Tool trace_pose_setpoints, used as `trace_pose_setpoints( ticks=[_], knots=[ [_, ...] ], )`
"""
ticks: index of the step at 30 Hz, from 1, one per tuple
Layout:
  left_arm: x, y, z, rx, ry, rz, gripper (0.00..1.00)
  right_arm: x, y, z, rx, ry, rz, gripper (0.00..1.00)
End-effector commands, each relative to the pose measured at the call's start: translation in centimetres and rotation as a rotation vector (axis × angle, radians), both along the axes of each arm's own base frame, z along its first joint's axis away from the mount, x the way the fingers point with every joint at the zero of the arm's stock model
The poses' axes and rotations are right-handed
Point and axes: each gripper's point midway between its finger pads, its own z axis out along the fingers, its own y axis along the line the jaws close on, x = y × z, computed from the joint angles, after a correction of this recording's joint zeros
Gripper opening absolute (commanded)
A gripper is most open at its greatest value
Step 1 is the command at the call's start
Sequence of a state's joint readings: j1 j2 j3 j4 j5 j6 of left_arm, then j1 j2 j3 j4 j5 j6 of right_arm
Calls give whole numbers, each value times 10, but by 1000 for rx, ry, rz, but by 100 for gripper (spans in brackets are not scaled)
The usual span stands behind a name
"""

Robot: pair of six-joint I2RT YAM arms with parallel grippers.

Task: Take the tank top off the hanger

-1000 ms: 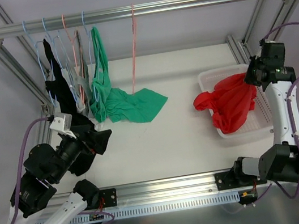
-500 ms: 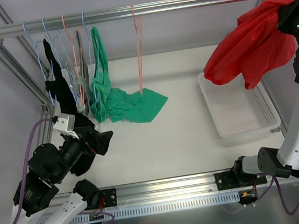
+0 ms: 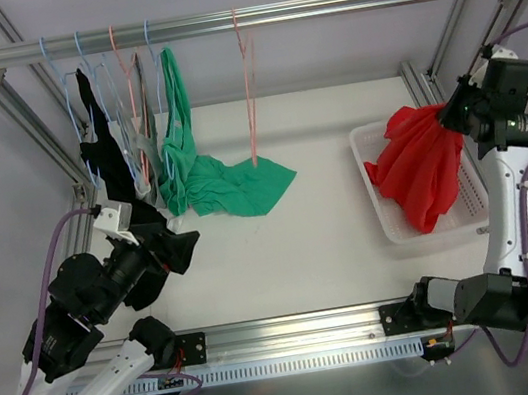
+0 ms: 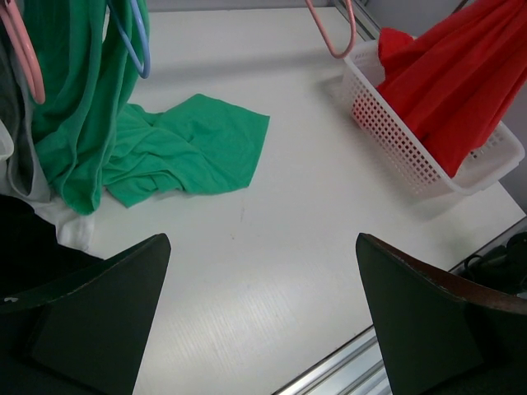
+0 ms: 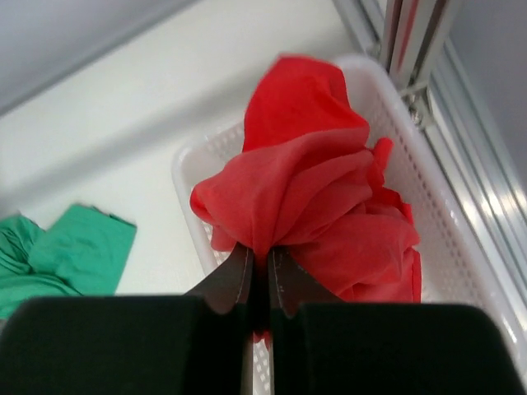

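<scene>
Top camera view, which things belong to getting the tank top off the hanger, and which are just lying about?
Belonging to the job: red tank top; right pincer, shut on it; bare pink hanger; white basket.

Lying about: green top; black top; left pincer, open.

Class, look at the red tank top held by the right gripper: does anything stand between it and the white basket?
Nothing visible does. The right gripper is shut on the red tank top, whose lower folds already reach inside the white basket. The empty pink hanger hangs well off to the left.
</scene>
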State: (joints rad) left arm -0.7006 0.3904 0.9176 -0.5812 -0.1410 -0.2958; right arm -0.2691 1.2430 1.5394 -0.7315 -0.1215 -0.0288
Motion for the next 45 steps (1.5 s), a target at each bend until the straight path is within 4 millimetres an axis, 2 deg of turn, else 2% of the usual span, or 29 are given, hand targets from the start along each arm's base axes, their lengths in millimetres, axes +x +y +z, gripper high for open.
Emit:
trace_pose_setpoints(
  ticks=[1,2,5,6,7,8,10,11,12,13,15,16,17,19,20,22,23,24,27,29,34,38,39,41,42,45],
  knots=[
    [1,4,27,-49,-45,26,99,-2,5,-3,17,-86,4,0],
    [1,4,32,-59,-45,27,99,-4,6,-39,59,-19,-9,0],
    [10,10,61,-94,-55,95,99,-3,9,-87,117,59,-25,0],
    [16,9,75,-87,-50,117,99,-6,12,-114,145,119,-23,0],
    [24,15,82,-75,-49,170,99,-4,11,-134,167,172,-33,0],
    [30,15,87,-57,-34,196,99,-3,10,-145,174,205,-40,4],
    [48,10,102,-2,0,238,99,0,8,-164,182,270,-53,18],
    [54,5,105,18,13,236,99,-5,7,-166,182,300,-60,49],
    [64,-6,112,49,35,223,99,-7,3,-152,157,274,-81,85],
    [68,-10,117,54,41,222,99,-7,1,-151,149,274,-91,99],
    [85,-22,126,89,48,222,99,-16,-4,-113,102,175,-118,99],
    [89,-21,128,116,50,232,99,-17,-4,-90,87,116,-122,100],
    [96,-20,129,136,50,260,99,-29,-2,-64,67,43,-123,100],
    [112,-25,138,171,44,286,99,-40,6,-32,60,-52,-98,99],
    [118,-22,136,204,53,310,99,-52,13,-12,54,-127,-82,99],
    [133,-21,142,248,43,360,99,-62,30,4,86,-201,-14,99],
    [137,-18,141,269,44,376,99,-63,38,5,102,-234,24,99],
    [145,-20,143,281,42,382,99,-71,56,13,133,-279,107,99],
    [165,-13,136,317,65,410,99,-79,83,11,210,-301,232,99],
    [177,-4,128,337,88,435,98,-82,92,10,243,-301,269,99],
    [208,-3,99,355,168,413,95,-92,104,11,270,-328,325,100],
    [235,-10,78,349,228,360,74,-96,114,11,301,-342,367,99],
    [244,-9,71,355,245,368,64,-97,116,11,304,-344,378,99],
    [249,-9,68,358,252,376,50,-101,118,10,300,-349,384,99],
    [250,-9,67,358,254,378,39,-101,117,10,294,-353,385,100],
    [248,-11,75,327,243,377,22,-102,118,8,289,-351,390,100]
  ],
)
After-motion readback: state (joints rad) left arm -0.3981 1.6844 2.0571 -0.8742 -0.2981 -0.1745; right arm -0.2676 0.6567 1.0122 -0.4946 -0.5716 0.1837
